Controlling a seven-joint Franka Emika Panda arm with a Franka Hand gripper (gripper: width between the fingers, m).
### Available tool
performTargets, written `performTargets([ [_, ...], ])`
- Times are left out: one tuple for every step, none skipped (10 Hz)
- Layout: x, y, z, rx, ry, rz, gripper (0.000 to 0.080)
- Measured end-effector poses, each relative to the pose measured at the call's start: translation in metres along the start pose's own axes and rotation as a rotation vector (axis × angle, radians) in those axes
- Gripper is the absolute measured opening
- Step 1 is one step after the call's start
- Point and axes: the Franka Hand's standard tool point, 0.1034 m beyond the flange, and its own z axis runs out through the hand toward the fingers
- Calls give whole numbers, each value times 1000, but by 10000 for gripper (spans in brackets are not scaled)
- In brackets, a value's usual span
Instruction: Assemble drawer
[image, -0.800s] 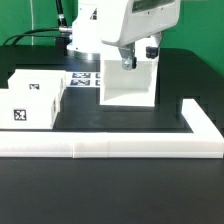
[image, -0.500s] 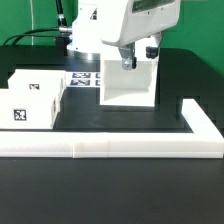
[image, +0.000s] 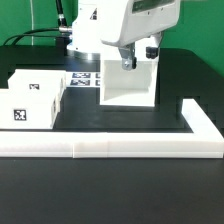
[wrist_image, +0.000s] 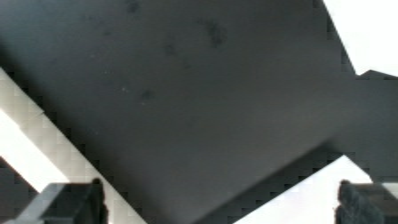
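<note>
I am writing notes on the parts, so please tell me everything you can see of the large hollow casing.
The casing is a white box, plastic by its look, hollow, its open side toward the camera. It stands upright on the black table, apart from the two smaller boxes at the exterior view's left, behind the low white wall. The pincer hangs in front of it; contact cannot be told.

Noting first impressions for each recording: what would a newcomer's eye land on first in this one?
The white arm's pincer hangs in front of the large hollow casing in mid-table, and the wrist view shows its fingers spread wide. The two smaller boxes sit together at the exterior view's left. A long low L-shaped wall runs across the front and turns back along the exterior view's right.
</note>
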Motion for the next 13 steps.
performTargets([
  [0, 0, 0, 0, 0, 0, 650],
  [0, 0, 0, 0, 0, 0, 650],
  [0, 0, 0, 0, 0, 0, 650],
  [-3, 0, -3, 4, 1, 25, 650],
  [-10, -2, -14, -3, 3, 70, 650],
  [-14, -12, -22, -21, 17, 169, 650],
  [-18, -26, -28, -26, 19, 221, 650],
  [-20, -33, -30, -14, 13, 230, 650],
  [-20, -31, -28, -13, 14, 226, 650],
  [-20, -32, -27, -12, 12, 226, 650],
  [-20, -32, -27, -11, 12, 226, 650],
  [-22, -29, -27, -18, 20, 249, 650],
  [-28, -29, -29, -41, 43, 359, 650],
])
